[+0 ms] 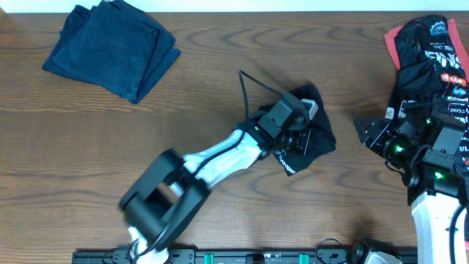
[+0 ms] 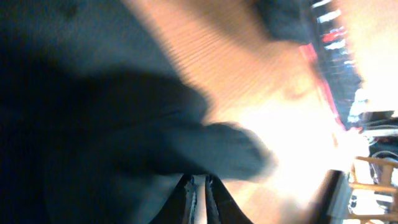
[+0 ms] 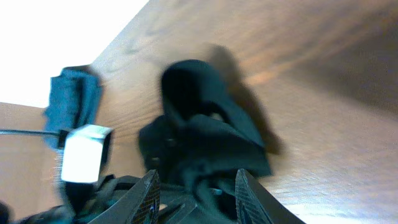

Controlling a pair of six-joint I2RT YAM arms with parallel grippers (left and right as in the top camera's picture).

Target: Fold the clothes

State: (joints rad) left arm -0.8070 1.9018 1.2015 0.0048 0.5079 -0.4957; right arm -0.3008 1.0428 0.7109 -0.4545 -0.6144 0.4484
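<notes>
Shirt (image 1: 325,136) bunched under left pincer (image 2: 200,202), tips pressed together; right pincer (image 3: 199,186) spread just beside. Flatten it before folding.

Left arm (image 1: 220,158): I read it stretched diagonally from the lower left of the black shirt (image 1: 322,139) up to it, with the wrist over the cloth.
Left gripper (image 1: 299,133): pointed down onto the shirt. Jaws closed together in the blurred wrist view. I cannot confirm any cloth between them.
Right arm (image 1: 432,198): to the right of the shirt, elbow bent, wrist aimed left toward it.
Right gripper (image 1: 364,130): just right of the shirt, fingers (image 3: 149,193) spread apart and facing it.
</notes>
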